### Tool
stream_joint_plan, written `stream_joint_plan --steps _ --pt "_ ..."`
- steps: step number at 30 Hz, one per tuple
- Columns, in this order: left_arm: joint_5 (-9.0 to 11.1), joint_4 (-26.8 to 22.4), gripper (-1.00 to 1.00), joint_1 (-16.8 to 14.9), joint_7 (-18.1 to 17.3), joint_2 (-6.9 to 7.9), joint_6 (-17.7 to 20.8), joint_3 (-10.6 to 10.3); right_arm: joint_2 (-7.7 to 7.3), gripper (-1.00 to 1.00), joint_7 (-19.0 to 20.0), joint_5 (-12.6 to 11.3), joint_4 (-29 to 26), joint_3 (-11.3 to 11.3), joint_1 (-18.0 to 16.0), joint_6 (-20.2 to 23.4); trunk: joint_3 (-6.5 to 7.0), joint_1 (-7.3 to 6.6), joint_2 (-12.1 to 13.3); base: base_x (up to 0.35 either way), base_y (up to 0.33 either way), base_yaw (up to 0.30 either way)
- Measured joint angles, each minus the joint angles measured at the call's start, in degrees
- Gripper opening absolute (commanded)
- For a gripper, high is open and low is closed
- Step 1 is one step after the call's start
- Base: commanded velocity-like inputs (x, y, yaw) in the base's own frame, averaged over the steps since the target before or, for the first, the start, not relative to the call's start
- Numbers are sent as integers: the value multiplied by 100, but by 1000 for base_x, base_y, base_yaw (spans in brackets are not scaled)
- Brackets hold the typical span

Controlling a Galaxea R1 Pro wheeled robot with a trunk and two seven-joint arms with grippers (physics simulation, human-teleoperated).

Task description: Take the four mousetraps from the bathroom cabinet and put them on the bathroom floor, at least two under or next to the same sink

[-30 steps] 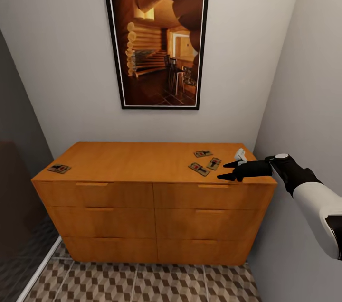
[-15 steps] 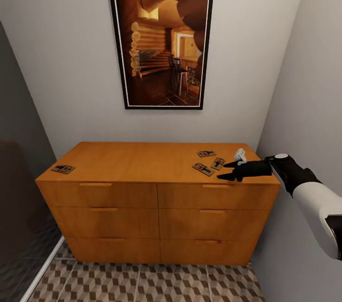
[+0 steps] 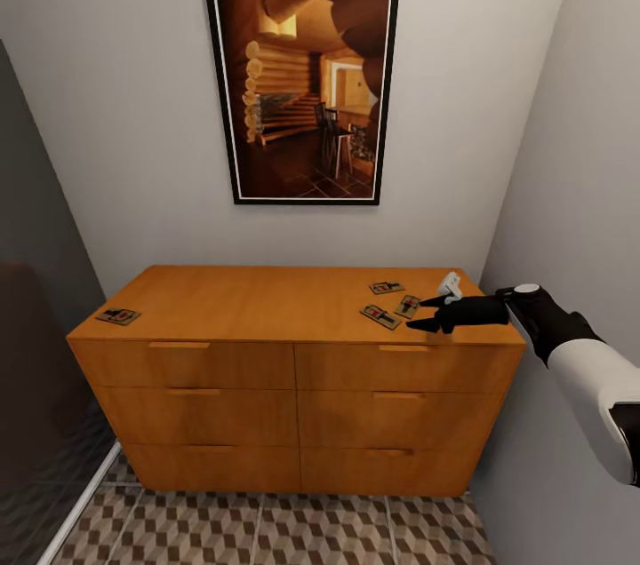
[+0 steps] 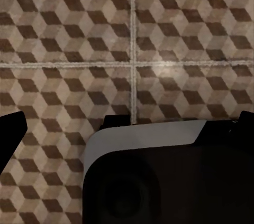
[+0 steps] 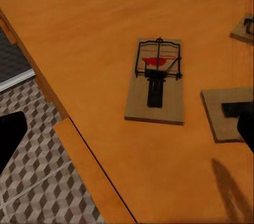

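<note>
Four flat brown mousetraps (image 3: 380, 316), black wire, red spot

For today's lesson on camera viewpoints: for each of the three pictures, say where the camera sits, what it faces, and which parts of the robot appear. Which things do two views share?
Head view: high, facing the cabinet and framed picture; right gripper shows.
Left wrist view: faces straight down at the bathroom floor; dark fingertips at the edges.
Right wrist view: above the cabinet top, on a mousetrap; dark fingertips.
Shared: head and right wrist views both show that mousetrap.

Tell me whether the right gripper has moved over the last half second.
Yes. The right gripper has risen slightly and edged toward the wall, closer to the nearest mousetrap, judged against the cabinet front edge.
</note>
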Motion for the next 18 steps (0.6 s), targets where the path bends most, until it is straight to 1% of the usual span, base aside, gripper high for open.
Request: stream_joint_plan --steps 4,8,18 --pt "3 19 100 1 0 5 1 0 0 100 -136 14 -130 3 0 67 0 0 0 0 0 0" --pt "-1 103 100 1 0 13 1 0 1 100 -207 26 -329 8 0 364 0 0 0 0 0 0" --pt "-3 165 100 1 0 22 1 0 25 100 -339 72 -1323 36 1 1435 0 0 0 0 0 0"
